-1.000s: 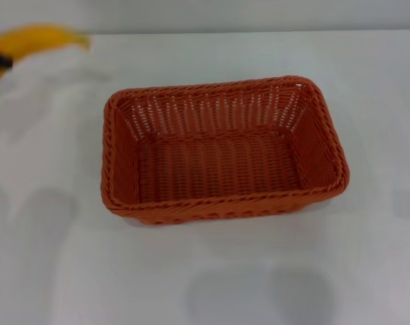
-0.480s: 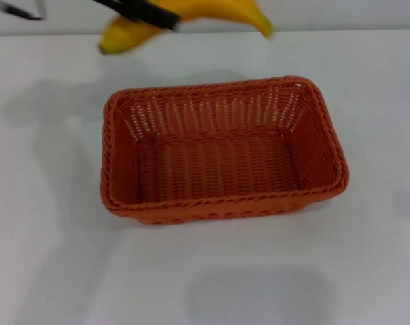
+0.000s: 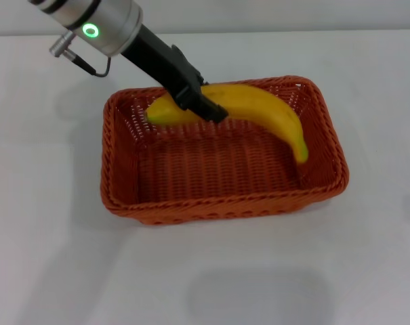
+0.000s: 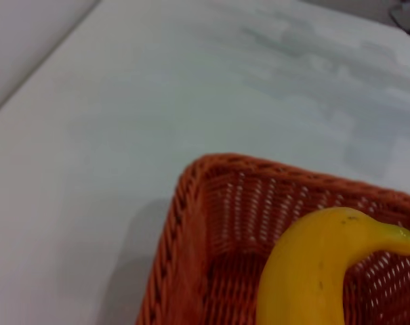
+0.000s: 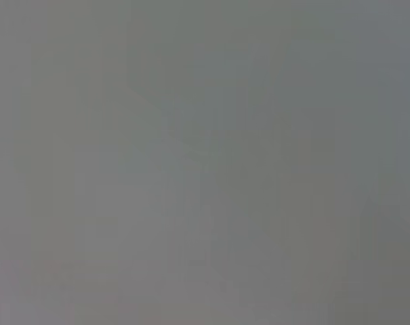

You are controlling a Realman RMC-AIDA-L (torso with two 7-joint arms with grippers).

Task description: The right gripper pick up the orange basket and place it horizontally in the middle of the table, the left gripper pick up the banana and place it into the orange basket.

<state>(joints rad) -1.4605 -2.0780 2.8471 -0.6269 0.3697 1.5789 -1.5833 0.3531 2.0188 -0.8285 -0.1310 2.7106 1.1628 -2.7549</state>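
The orange basket (image 3: 221,152) lies lengthwise in the middle of the white table (image 3: 49,223). My left gripper (image 3: 203,105) reaches in from the upper left, green ring light glowing on its wrist, and is shut on the banana (image 3: 259,112). That yellow banana hangs over the basket's far half, its tip pointing toward the right wall. In the left wrist view the banana (image 4: 313,271) fills the lower right above the basket's corner (image 4: 191,223). The right gripper is out of view; its wrist view is a blank grey.
Bare white tabletop (image 4: 123,101) surrounds the basket on all sides. A pale wall runs along the table's far edge.
My left arm has swung in from the upper left, carrying the banana from above the table's far edge into the basket's opening. The basket has not moved.
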